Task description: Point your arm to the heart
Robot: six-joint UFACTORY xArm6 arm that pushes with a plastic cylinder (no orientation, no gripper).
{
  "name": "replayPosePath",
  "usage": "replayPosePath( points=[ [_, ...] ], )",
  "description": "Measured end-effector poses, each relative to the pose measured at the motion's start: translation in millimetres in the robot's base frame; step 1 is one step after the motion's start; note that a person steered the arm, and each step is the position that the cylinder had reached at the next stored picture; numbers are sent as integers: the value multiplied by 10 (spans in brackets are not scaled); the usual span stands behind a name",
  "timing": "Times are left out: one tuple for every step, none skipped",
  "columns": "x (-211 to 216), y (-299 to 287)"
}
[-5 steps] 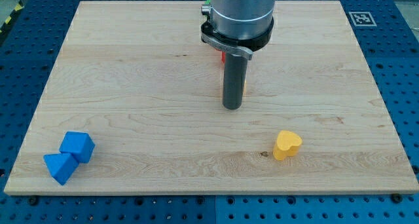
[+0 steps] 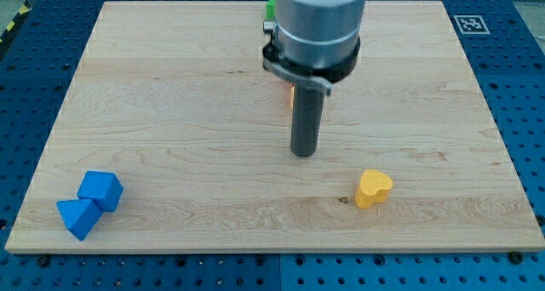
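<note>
A yellow heart block (image 2: pixel 373 188) lies on the wooden board (image 2: pixel 170 112) toward the view's lower right. My tip (image 2: pixel 304 153) stands on the board up and to the left of the heart, with a clear gap between them. Behind the rod an orange-red block (image 2: pixel 291 94) shows as a sliver, mostly hidden. A green block (image 2: pixel 269 8) peeks out at the view's top beside the arm body.
Two blue blocks sit touching at the view's lower left: a cube (image 2: pixel 102 190) and a triangular one (image 2: pixel 77 217). A fiducial marker (image 2: pixel 469 24) is at the board's top right corner. A blue perforated table (image 2: pixel 528 112) surrounds the board.
My tip has moved a little toward the view's bottom, closer to the yellow heart. The blocks have not moved.
</note>
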State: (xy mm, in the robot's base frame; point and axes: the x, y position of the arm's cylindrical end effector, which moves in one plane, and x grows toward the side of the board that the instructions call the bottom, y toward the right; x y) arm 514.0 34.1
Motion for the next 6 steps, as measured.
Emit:
replayPosePath(
  points=[
    [402,55],
    [830,276],
    [1042,700],
    [1039,1117],
    [1038,1139],
    [970,992]
  ],
)
